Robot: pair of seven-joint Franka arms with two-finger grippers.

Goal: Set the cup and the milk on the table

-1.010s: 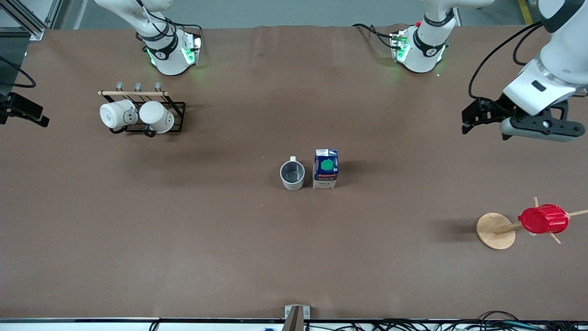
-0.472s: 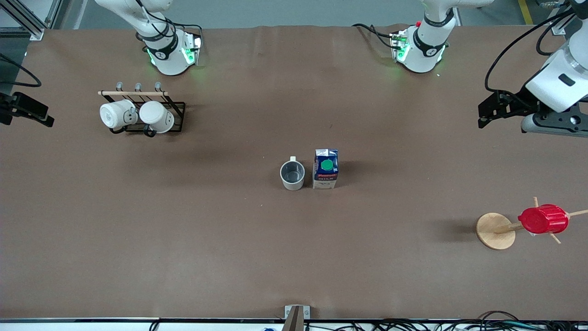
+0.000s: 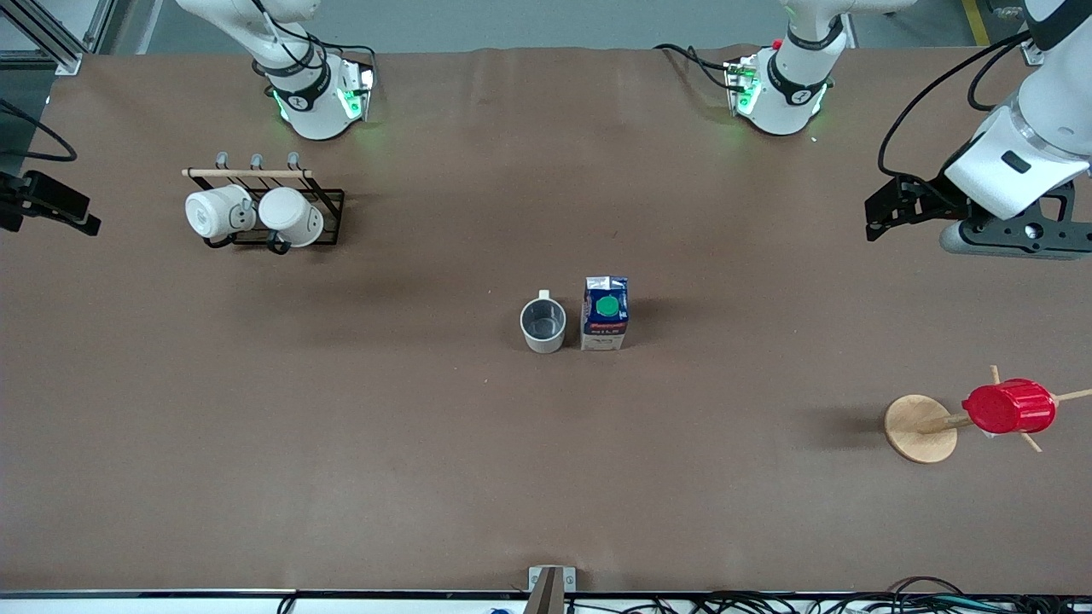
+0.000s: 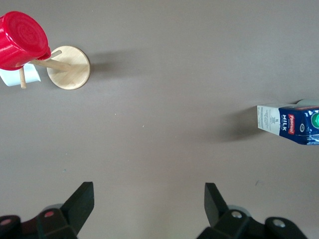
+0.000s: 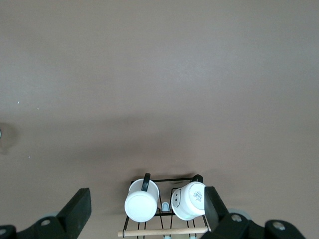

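The pale grey cup (image 3: 543, 325) stands upright on the brown table (image 3: 546, 477) at its middle, handle toward the robots' bases. The blue and white milk (image 3: 605, 312) stands close beside it, toward the left arm's end; I cannot tell if they touch. In the left wrist view the milk (image 4: 288, 124) shows at the edge. My left gripper (image 3: 891, 209) is open and empty, up over the table's left-arm end (image 4: 148, 201). My right gripper (image 3: 51, 205) is open and empty over the right-arm end, above the rack (image 5: 147, 206).
Two white mugs (image 3: 256, 215) hang on a black wire rack (image 3: 328, 200) near the right arm's base; they also show in the right wrist view (image 5: 164, 201). A red ribbed cup (image 3: 1008, 407) hangs on a wooden peg stand (image 3: 917, 431) at the left arm's end.
The left gripper drew out toward its end of the table, then came back a little. The right gripper shifted only slightly. Cup and milk have not moved.
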